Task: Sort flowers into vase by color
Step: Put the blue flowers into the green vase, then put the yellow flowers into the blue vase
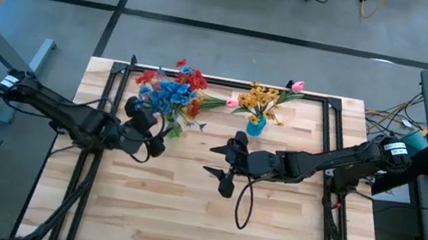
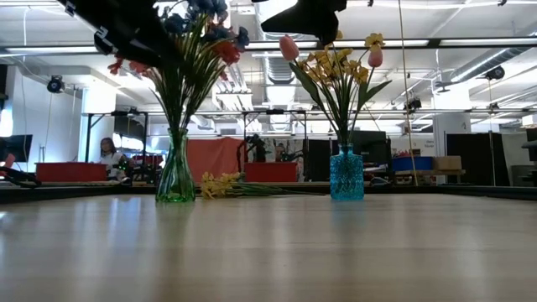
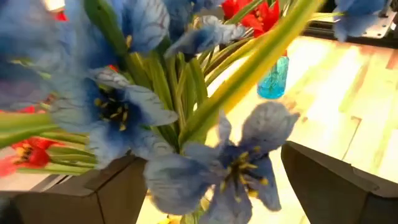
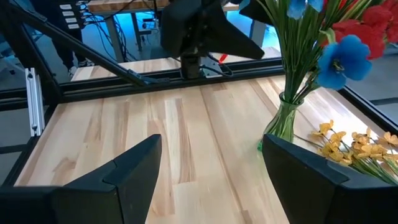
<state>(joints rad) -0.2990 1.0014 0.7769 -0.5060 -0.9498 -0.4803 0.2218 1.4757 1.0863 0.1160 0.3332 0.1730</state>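
Note:
A green glass vase (image 2: 176,180) at the far left of the table holds red blooms (image 1: 192,78) and blue blooms (image 1: 170,94). A blue vase (image 2: 346,176) to its right holds yellow flowers (image 1: 265,101) and pink buds (image 1: 296,86). One yellow spray (image 4: 354,146) lies flat on the table beside the green vase. My left gripper (image 3: 205,186) is open up among the blue blooms, which fill the gap between its fingers. My right gripper (image 1: 210,159) hangs open and empty over the table's middle, near the blue vase.
A black frame (image 1: 327,148) runs along the table's left, far and right edges. Bare wood (image 1: 180,219) stretches across the near half. The room behind has desks, screens and a seated person (image 2: 107,155).

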